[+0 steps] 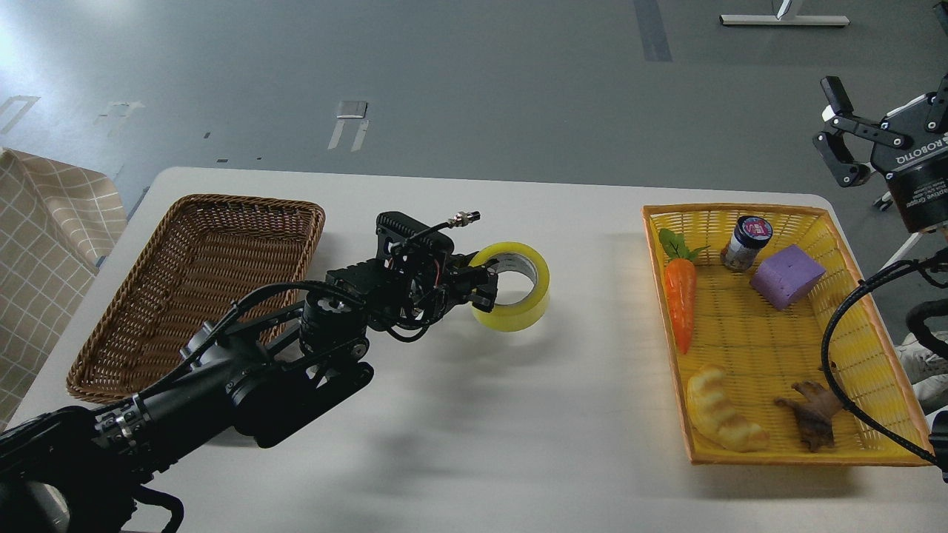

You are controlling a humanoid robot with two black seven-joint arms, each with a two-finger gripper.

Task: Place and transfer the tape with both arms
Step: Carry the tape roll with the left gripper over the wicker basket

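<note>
The left gripper (485,285) is clenched on the roll of yellow packing tape (515,287): one finger reaches into the grey-white core and the other presses the near outer wall, so the rim is pinched between them. The roll stands tilted at the pincer's tip, over the middle of the white table (474,414); a shadow lies under it, but whether it rests on the surface or is just lifted I cannot tell.

The right gripper (840,141) hangs far to the right of that pincer and higher, beyond the table's edge, its fingers spread and holding nothing.

The brown wicker basket (196,289) lies behind the left pincer, beside its forearm, with nothing showing inside. The yellow plastic basket (778,333) sits well ahead of the pincer, to the right, holding a toy carrot (681,300), a small jar (746,243), a purple block (786,276), a croissant toy (722,418) and a brown figure (811,416).

By my judgement the task is about halfway: the tape has been set mid-table and the left arm has taken hold; what remains is carrying it back to the wicker basket and letting go
</note>
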